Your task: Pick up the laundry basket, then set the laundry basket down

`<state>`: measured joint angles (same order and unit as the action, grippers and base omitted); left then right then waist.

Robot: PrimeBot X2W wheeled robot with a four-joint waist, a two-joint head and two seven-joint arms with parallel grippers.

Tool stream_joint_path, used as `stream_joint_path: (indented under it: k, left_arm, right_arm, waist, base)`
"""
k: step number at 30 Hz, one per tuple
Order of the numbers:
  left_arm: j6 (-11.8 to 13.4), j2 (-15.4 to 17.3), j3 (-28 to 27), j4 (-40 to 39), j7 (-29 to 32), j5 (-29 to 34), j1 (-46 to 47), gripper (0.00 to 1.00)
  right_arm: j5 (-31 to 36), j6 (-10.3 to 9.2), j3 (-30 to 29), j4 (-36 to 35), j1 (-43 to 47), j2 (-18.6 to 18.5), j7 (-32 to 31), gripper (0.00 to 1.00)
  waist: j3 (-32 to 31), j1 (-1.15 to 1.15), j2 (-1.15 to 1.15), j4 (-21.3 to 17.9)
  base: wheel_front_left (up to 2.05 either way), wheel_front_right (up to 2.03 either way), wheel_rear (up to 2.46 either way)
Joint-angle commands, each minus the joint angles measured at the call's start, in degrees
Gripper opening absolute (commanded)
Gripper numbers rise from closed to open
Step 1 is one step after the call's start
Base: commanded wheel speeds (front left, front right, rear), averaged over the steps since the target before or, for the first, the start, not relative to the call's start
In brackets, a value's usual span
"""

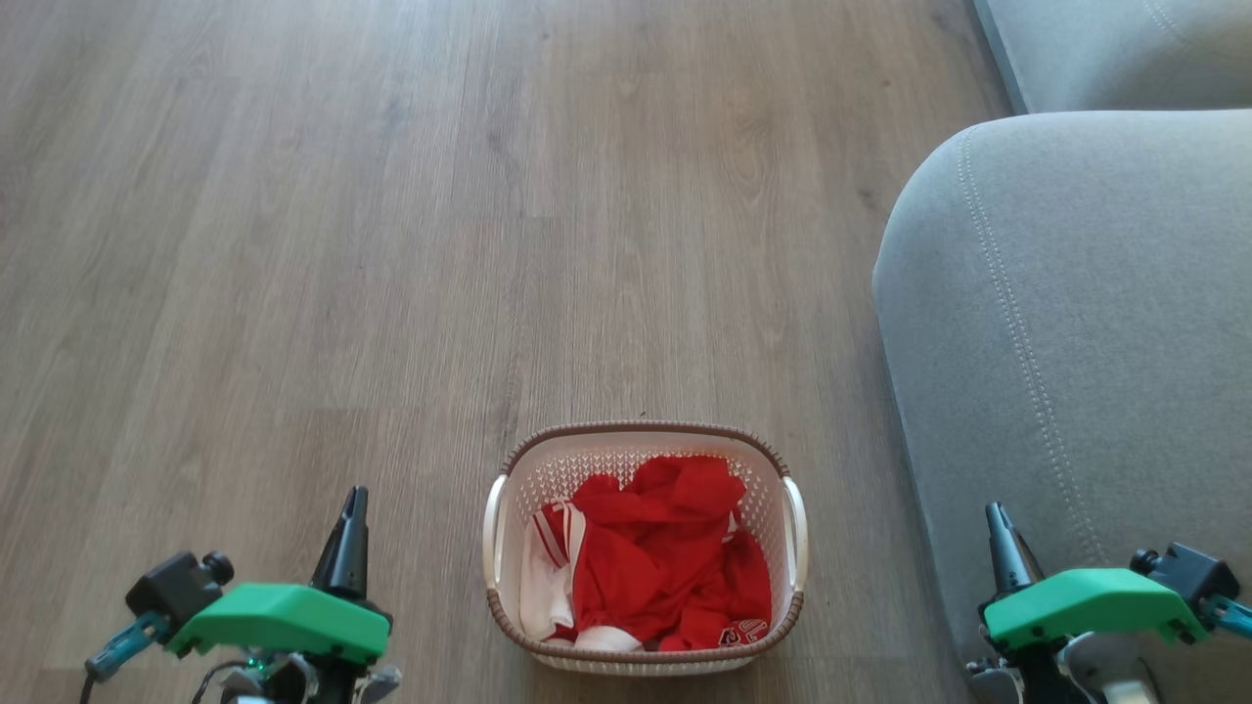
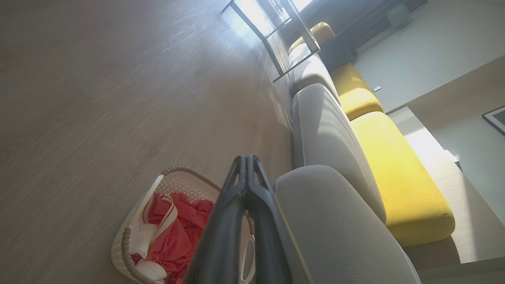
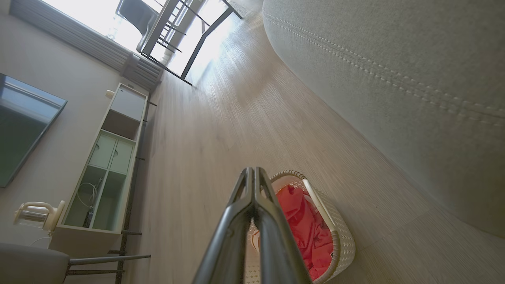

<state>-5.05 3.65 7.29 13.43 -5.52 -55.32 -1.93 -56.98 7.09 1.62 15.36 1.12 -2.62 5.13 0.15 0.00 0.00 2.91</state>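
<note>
White plastic: the wall of the laundry basket is perforated and looks stiff but thin. I judge it will keep its shape in a lift, yet flex if squeezed from the sides.
Brown rim: a braided-look band runs round the top. It seems firmer than the wall and would make a fair second hold.
Place: the basket stands upright on the wood floor, near the robot and between its two grippers. It is just left of the grey sofa and not touching it.
Load: crumpled red and white clothes lie below the rim. They are soft and probably light, so the whole should lift easily.
Handles: the left handle and right handle are slim white loops on the sides. One gripper on each would likely keep the basket level.
Left gripper: fingers pressed together and empty, near left of the basket, apart from it.
Right gripper: fingers pressed together and empty, to the right, in front of the sofa.
Risk: the smooth handles may slip between thin fingers. A one-sided lift could tip the clothes out.
</note>
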Motion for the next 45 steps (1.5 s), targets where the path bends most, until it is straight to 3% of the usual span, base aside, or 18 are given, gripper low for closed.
stream_joint_path:
  k: [1,45]
  left_arm:
    - [-0.53,0.88,-1.71,-1.55,0.35,-1.87,3.23,0.00]
    - [-1.89,0.85,-8.76,-0.08,7.40,-28.21,6.58,0.00]
  right_arm:
    - [-1.76,0.21,-0.04,-1.72,-3.48,-1.26,-0.37,0.00]
    - [-26.65,0.34,-4.63,-1.52,-6.10,-1.41,-7.44,0.00]
  waist:
    - [0.00,0.00,0.00,-0.08]
    - [0.03,0.00,0.00,-2.10]
  base:
    - [0.00,0.00,0.00]
    - [0.00,0.00,0.00]
